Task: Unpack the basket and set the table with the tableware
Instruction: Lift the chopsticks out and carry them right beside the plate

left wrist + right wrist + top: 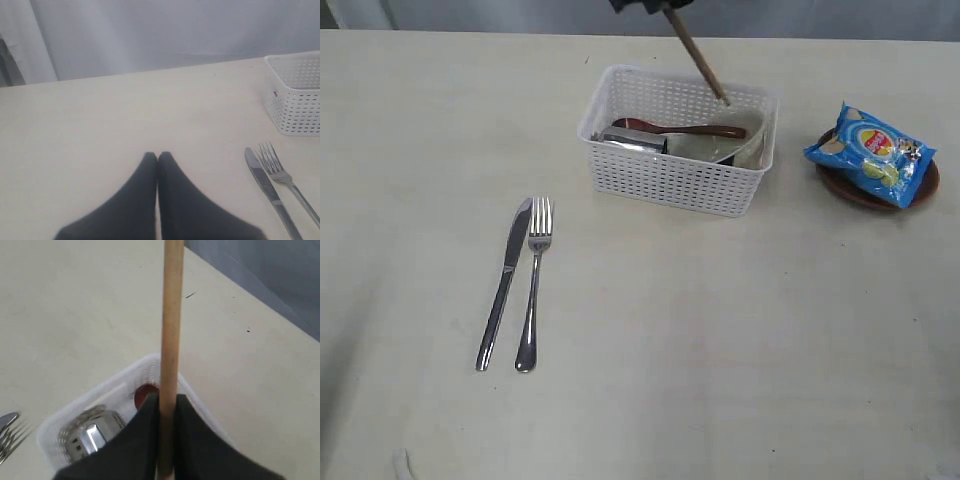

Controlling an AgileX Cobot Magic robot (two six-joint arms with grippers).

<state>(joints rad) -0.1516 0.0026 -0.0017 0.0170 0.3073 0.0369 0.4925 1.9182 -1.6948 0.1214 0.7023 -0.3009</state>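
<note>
Steel knife [504, 285] and fork [532, 285], one each, lie set on the desk [720, 350], well off from the right tool [660, 6]. That tool holds the chopsticks [700, 55] over the basket [670, 180]. Below it, not yet unpacked: one spoon [680, 130], one cup [635, 140], one bowl [750, 135]. One plate [925, 185] carries one bag [870, 145]. Judged under half done.

Left wrist: left tool [158, 159] pressed together, empty; knife and fork just ahead.

Right wrist: tool clamped on chopsticks; they read as one stick, so pair unconfirmed.
</note>
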